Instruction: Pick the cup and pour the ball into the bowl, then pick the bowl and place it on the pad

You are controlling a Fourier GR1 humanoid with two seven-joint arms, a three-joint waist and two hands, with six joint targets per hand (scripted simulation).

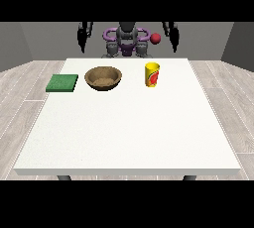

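A large white counter point(129, 123) stood between the onlooker and a small humanoid robot at its far edge. On the counter sat three things in a row. A brown bowl point(103, 78) served as the landmark near the far side. Just to the view's left of the bowl lay a flat green pad point(62, 83). To the view's right of the bowl, a little apart, stood an upright yellow cup point(152, 74) with a red mark on its side. A red ball point(156, 38) showed beyond the cup, up by the robot's hip, apparently in the air rather than inside the cup.

By the look of things the task had barely begun: the cup was untouched, the bowl held no ball, and the bowl was not on the pad. Pouring and placing were all left to do.

Both arms were held up behind the counter, well back from the bowl. The hand at the view's left point(82, 41) and the hand at the view's right point(173, 38) held nothing; whether their fingers were open or curled could not be told.
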